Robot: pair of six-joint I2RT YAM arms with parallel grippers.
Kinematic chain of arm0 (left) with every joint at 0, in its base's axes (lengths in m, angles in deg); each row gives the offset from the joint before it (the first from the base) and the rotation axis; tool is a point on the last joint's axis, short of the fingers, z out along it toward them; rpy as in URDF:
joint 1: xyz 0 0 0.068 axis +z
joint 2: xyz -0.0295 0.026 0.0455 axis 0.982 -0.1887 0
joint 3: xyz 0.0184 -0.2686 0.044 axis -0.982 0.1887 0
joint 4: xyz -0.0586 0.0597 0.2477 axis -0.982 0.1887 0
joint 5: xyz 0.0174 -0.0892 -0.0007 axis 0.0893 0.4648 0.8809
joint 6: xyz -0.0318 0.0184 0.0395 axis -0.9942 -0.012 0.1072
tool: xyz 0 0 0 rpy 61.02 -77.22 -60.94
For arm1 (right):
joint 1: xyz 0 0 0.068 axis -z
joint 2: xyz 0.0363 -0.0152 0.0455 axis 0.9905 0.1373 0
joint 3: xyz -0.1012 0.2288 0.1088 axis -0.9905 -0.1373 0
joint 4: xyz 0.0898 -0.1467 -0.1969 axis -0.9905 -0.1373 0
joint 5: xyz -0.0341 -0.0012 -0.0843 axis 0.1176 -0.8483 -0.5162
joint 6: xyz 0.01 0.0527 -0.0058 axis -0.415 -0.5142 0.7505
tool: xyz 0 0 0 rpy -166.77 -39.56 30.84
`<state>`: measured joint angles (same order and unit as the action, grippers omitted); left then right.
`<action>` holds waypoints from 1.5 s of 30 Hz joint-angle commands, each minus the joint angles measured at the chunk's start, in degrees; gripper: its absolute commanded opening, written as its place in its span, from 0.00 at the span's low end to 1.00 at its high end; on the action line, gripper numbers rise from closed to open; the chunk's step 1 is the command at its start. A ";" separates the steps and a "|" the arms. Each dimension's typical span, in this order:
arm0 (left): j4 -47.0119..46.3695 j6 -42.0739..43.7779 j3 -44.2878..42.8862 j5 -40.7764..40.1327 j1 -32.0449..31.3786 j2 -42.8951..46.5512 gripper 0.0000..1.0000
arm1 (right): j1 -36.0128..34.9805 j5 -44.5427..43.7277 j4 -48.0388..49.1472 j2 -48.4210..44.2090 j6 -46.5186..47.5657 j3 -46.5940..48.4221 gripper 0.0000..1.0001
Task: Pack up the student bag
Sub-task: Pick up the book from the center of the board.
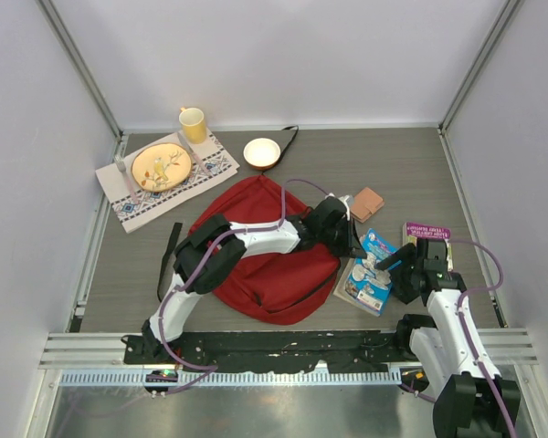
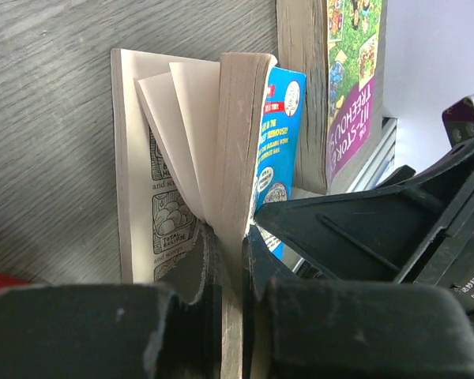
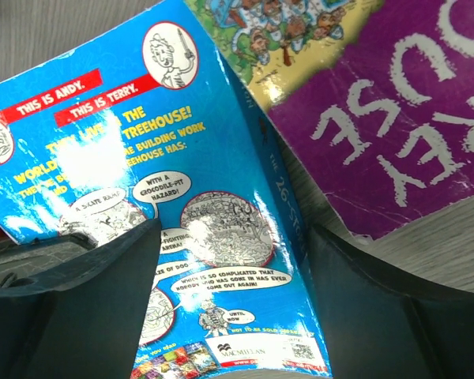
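The student bag, a dark-red backpack, lies flat in the middle of the table. My left arm reaches across it. My left gripper is shut on a block of pages of the blue paperback, just right of the bag. In the left wrist view the fingers clamp the pages and the blue paperback fans open. My right gripper is open at the book's right side. In the right wrist view its fingers straddle the blue back cover.
A purple book lies right of the blue one, and also shows in the right wrist view and the left wrist view. A brown wallet lies behind. A placemat with a plate, a yellow mug and a white bowl stand at the back left.
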<state>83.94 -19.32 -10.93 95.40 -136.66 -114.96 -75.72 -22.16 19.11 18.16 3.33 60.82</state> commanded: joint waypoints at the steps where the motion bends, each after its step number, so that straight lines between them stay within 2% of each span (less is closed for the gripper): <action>1: -2.40 0.51 -1.21 4.28 -1.79 4.40 0.00 | -0.42 5.67 4.55 -1.81 1.56 5.49 0.81; 2: -2.05 1.13 -1.21 3.76 -1.70 6.41 0.00 | -0.42 5.24 3.32 -2.16 2.17 6.28 0.85; 7: -0.11 4.72 -1.30 3.23 0.14 12.92 0.00 | -0.42 3.56 0.94 -4.70 4.90 11.56 0.90; 15: -0.37 7.37 2.30 3.23 3.57 23.56 0.00 | -0.42 5.93 1.64 -10.42 6.13 16.39 0.92; 19: -1.07 8.43 5.02 2.70 5.15 29.17 0.00 | -0.42 10.14 3.48 -10.95 7.72 19.03 0.91; 24: -4.49 8.16 9.33 4.28 7.09 32.79 0.00 | -0.42 22.17 12.34 -9.46 6.76 17.90 0.91; 28: -9.24 7.20 12.32 6.74 7.70 34.46 0.00 | -0.42 33.07 27.00 -7.70 1.05 14.21 0.91; 30: -11.96 6.58 13.37 8.85 8.06 34.64 0.00 | -0.42 36.42 30.19 -7.08 -0.45 12.97 0.90; 33: -15.74 5.71 13.99 11.74 8.14 34.38 0.00 | -0.42 37.31 30.12 -5.68 1.21 13.67 0.89; 39: -21.81 3.51 14.26 15.26 8.14 33.15 0.00 | -0.50 39.86 30.73 -5.15 1.74 14.12 0.79; 40: -22.17 3.24 14.26 15.44 8.14 32.97 0.00 | -0.50 39.77 30.82 -5.23 1.83 14.11 0.71; 45: -21.74 3.41 14.96 14.83 8.14 33.50 0.00 | -0.42 38.20 30.56 -7.43 1.74 14.73 0.51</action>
<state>72.45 -13.79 4.72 106.04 -127.26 -83.51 -75.61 13.07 46.56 12.65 5.84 73.78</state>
